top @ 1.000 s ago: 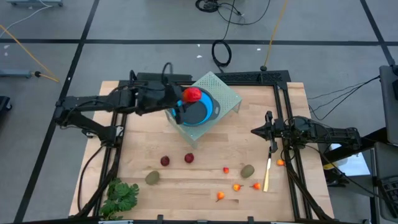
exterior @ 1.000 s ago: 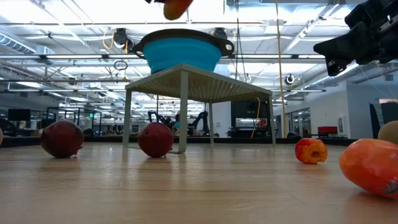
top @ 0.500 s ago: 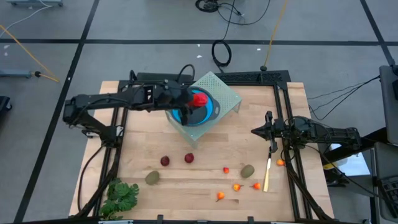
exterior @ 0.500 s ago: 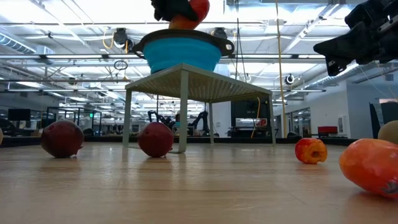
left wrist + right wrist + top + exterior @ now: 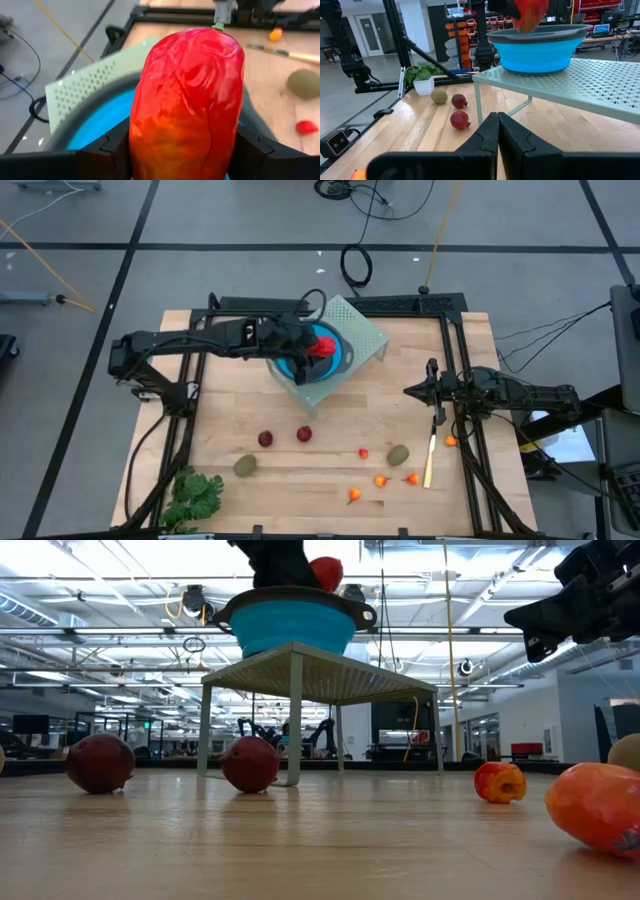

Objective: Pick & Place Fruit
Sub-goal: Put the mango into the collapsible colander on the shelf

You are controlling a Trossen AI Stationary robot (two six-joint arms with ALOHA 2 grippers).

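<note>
The longer red-orange fruit [image 5: 320, 343] hangs over the blue bowl [image 5: 338, 362], with my left gripper [image 5: 310, 348] shut on it. The bowl stands on a pale green perforated stand [image 5: 366, 330] at the table's far middle. In the low view the fruit [image 5: 326, 572] shows just above the bowl's dark rim [image 5: 292, 602]. Two dark-red balls [image 5: 265, 439] [image 5: 304, 434], two olive ovals [image 5: 245, 466] [image 5: 398, 454] and several tiny orange pieces [image 5: 381, 480] lie on the near half of the table. My right gripper [image 5: 410, 391] waits shut at the right side. My left gripper pinches the red-orange fruit by its two sides at the wrist-side end [image 5: 145, 150], one dark finger [image 5: 112, 147] on each side. The fingers come from the table's left, slanting down. The fruit sticks out past them along their length, lifted above the bowl's inside [image 5: 100, 125].
A leafy green bunch [image 5: 195, 495] lies at the near left corner. A thin yellow stick [image 5: 429, 460] lies near the right arm, with an orange piece [image 5: 451, 441] beside it. Bare wood stretches between the stand and the fruit row.
My left gripper has carried the red-orange fruit toward the table's right and down, from higher over the bowl to over its middle, tipping its fingers further downward. The fruit now sits just above the rim in the low view.
</note>
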